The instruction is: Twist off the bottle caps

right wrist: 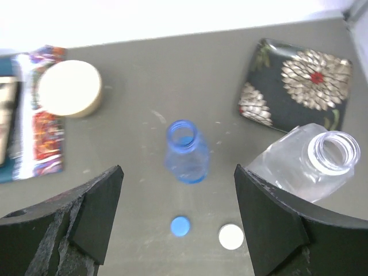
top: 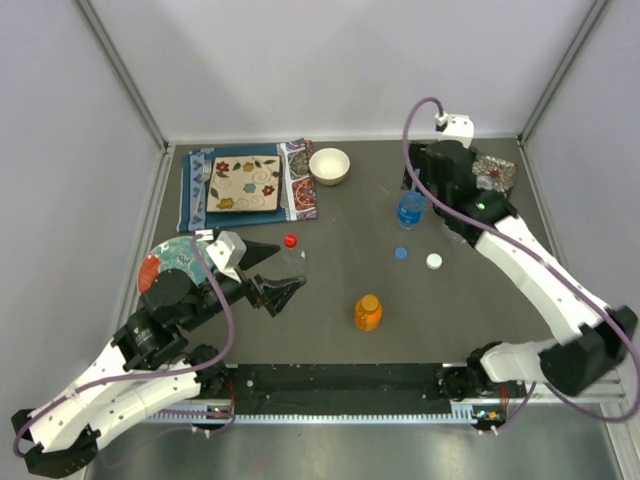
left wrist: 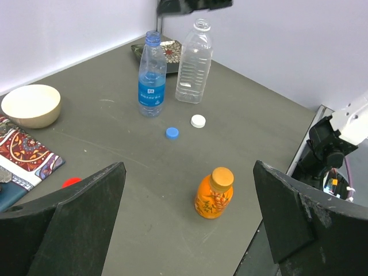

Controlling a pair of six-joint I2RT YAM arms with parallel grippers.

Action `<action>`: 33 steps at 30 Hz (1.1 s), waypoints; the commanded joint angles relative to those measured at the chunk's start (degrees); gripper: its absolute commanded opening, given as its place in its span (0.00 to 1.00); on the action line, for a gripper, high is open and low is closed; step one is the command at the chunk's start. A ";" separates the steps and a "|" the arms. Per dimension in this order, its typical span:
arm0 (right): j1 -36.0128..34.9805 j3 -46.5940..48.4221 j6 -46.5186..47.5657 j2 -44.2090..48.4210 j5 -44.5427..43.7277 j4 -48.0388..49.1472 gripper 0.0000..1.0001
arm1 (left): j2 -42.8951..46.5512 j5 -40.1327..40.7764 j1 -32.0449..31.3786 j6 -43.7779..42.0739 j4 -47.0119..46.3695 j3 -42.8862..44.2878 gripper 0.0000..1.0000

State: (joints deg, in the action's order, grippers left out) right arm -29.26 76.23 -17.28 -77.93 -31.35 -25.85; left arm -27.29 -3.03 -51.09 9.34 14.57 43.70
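While both are spread empty, the right end effector (right wrist: 178, 169) hangs over the uncapped blue-tinted bottle (right wrist: 187, 156); the capped orange bottle (left wrist: 214, 196) stands before the left end effector (left wrist: 188, 167).

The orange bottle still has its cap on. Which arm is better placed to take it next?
Left, I judge. The open left pincer faces the orange bottle, which stands just ahead. The right pincer hangs over the blue bottle, already uncapped, farther away.
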 commanded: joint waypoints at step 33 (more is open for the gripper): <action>-34.55 -33.95 -9.88 12.72 17.29 4.58 0.74 | -6.72 19.37 -0.06 9.90 -1.03 -3.54 0.97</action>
State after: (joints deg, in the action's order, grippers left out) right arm -62.89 42.72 -25.26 -64.45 -13.45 -23.20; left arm -34.44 16.34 -51.07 18.35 15.07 40.91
